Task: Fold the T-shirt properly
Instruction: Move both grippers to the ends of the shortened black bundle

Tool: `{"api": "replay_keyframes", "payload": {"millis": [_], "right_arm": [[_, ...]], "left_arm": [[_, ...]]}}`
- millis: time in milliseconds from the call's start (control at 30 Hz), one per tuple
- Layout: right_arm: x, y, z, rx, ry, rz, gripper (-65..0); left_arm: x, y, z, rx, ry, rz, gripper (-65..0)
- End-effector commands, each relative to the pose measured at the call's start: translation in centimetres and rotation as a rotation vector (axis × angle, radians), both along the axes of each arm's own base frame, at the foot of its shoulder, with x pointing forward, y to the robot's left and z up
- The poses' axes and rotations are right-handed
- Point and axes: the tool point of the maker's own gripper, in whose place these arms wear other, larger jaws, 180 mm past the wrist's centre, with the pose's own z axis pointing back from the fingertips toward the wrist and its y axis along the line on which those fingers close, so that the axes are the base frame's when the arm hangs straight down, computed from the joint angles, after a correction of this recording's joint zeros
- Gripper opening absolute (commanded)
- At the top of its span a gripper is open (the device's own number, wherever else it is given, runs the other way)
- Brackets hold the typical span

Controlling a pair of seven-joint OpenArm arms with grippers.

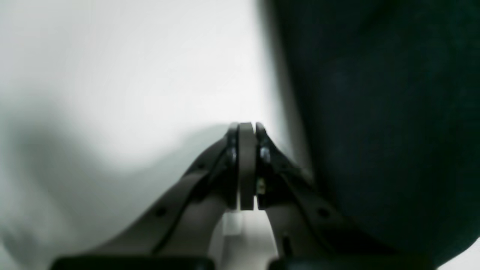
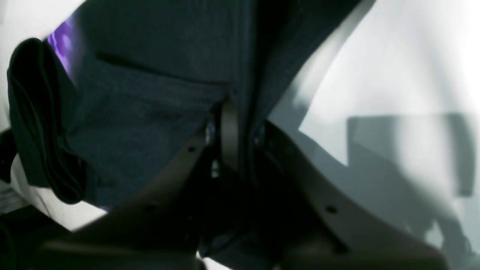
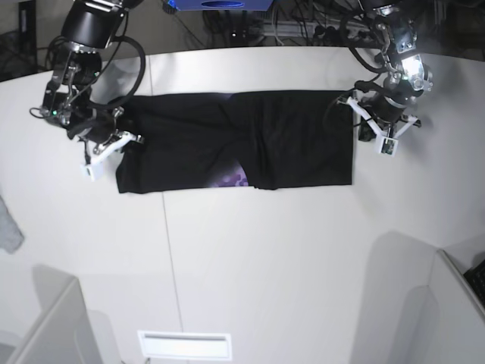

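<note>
The right hand [image 2: 234,138] is pinching the T-shirt [image 3: 227,140] edge; a shallow bite risks slipping during folding. The left hand [image 1: 246,165] is clenching empty beside the cloth

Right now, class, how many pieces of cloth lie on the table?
2: the black T-shirt spread across the far middle, and a small grey scrap at the left edge of the base view. Others may be out of view.

A: How many garments lie on the bench [image 3: 250,250]?
B: One black T-shirt [image 3: 295,136], plus one small grey cloth scrap [image 3: 9,231] at the edge.
A: And tools?
B: Two: left tool [image 1: 246,127], right tool [image 2: 234,123].
</note>
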Motion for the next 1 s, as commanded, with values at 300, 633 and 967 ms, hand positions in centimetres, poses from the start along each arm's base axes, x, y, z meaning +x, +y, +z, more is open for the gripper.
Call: {"api": "replay_keyframes", "payload": {"millis": [300, 633, 967], "right_arm": [[1.7, -1.6, 3.3, -0.131, -0.070, 0.002, -65.0], [2.7, 2.8, 7.5, -0.147, -0.160, 0.049, -65.0], [2.5, 8.1, 10.1, -0.099, -0.205, 0.118, -65.0]], "left_arm": [[1.3, -5.3, -0.2, -0.037, 0.009, -0.123, -65.0], [1.9, -7.5, 0.2, -0.051, -0.006, -0.185, -65.0], [1.9, -6.4, 0.2, -0.021, -0.003, -0.191, -65.0]]}}
